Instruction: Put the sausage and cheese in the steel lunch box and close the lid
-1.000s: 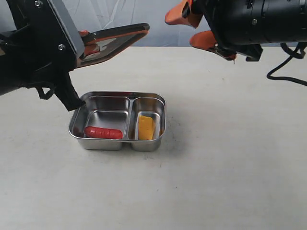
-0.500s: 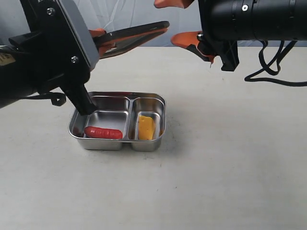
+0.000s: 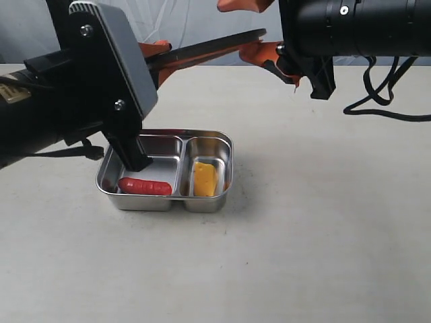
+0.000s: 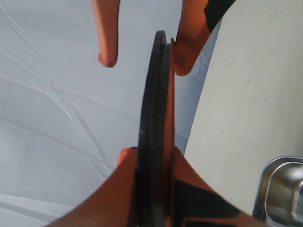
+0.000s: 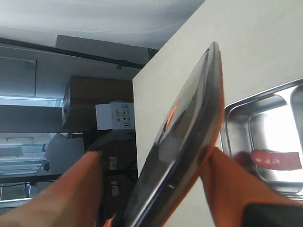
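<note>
Glossy red sausage (image 3: 145, 186), yellow cheese wedge (image 3: 205, 179) in shiny steel lunch box (image 3: 202, 204). Dark translucent lid (image 3: 209, 48) aloft, pinched by left end effector (image 4: 151, 156); right end effector (image 3: 250, 28) spread astride it. Closing outstanding.

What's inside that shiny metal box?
A red sausage lies in the wider compartment, a cheese wedge in the narrower. The left arm hides one far corner of the lunch box.

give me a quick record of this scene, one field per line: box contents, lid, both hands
sausage: in the larger compartment of the steel lunch box
cheese: in the smaller compartment
lid: off the box, held in the air, seen edge-on
left hand: shut on the lid
right hand: open, straddling the lid's far end
task left: lid not yet on
</note>
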### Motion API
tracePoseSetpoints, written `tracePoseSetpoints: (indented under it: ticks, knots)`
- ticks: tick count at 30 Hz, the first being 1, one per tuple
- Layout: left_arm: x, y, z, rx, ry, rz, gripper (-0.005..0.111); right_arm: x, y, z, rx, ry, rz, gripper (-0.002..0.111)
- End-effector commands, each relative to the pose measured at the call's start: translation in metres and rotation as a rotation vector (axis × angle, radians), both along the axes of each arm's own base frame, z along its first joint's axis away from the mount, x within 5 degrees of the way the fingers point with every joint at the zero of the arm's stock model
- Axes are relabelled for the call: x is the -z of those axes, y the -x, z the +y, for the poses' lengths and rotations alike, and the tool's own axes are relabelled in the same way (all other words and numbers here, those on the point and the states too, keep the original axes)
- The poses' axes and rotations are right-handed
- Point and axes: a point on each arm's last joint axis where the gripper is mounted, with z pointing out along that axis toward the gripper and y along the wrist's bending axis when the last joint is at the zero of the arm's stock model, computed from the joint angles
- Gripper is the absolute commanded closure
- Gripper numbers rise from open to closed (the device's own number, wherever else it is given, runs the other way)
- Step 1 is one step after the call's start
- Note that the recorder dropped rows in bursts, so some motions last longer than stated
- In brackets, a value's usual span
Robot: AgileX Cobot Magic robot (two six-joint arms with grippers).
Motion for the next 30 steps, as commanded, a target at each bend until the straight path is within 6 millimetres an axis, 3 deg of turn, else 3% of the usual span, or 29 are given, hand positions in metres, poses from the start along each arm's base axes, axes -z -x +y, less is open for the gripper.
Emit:
tracePoseSetpoints:
  ticks: [1, 2, 3, 10, 16, 18, 25, 30]
  knots:
    - [-0.002, 0.005, -0.002, 0.013, 0.013, -0.01, 0.107, -0.001, -0.002, 0.0, 0.002, 0.005, -0.015, 0.077]
    - [-0.002, 0.005, -0.002, 0.014, 0.013, -0.009, 0.107, -0.001, -0.002, 0.0, 0.002, 0.005, -0.015, 0.086]
    - [-0.002, 0.005, -0.002, 0.014, 0.006, -0.015, 0.107, -0.001, -0.002, 0.0, 0.002, 0.005, -0.015, 0.109]
    - [0.006, 0.009, -0.005, 0.069, -0.057, 0.048, 0.106, 0.0, -0.005, -0.003, 0.028, 0.048, -0.064, 0.108]
    - [0.011, 0.016, -0.005, 0.13, -0.105, 0.127, 0.072, 0.035, -0.024, 0.009, 0.016, 0.138, -0.004, 0.109]
    - [0.011, 0.018, -0.004, 0.136, -0.102, 0.138, 0.066, 0.045, -0.028, 0.013, 0.005, 0.164, 0.004, 0.109]
    - [0.007, 0.027, 0.0, 0.178, -0.114, 0.167, 0.064, 0.05, -0.031, 0.015, -0.004, 0.174, -0.005, 0.109]
    - [-0.008, 0.036, 0.009, 0.189, -0.075, 0.132, 0.064, 0.052, -0.032, 0.016, -0.008, 0.18, -0.006, 0.109]
